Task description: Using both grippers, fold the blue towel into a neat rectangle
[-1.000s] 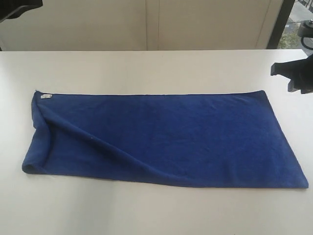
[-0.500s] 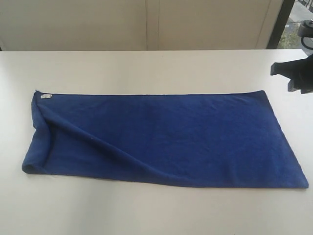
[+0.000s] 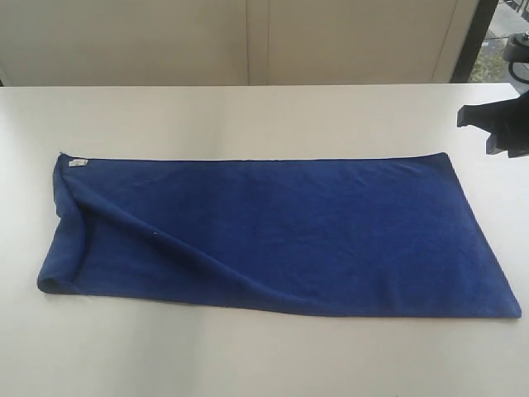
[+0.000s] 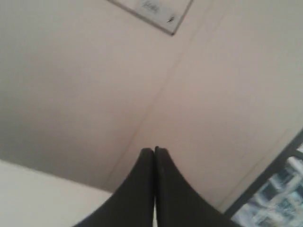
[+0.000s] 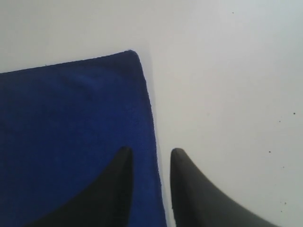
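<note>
Mostly flat on table (image 3: 248, 116): blue towel (image 3: 281, 236)

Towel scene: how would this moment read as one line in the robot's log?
towel: spread on table, one end rumpled | left fingers: shut, empty, away from towel | right fingers: open, over towel's edge, empty

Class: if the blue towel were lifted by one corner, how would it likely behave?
Probably floppy: one end of the towel lies in a soft roll, so it would likely hang limp. Likely light: it lies thin on the table. Its fleecy surface may grip, so a push would probably bunch it rather than slide it.
</note>
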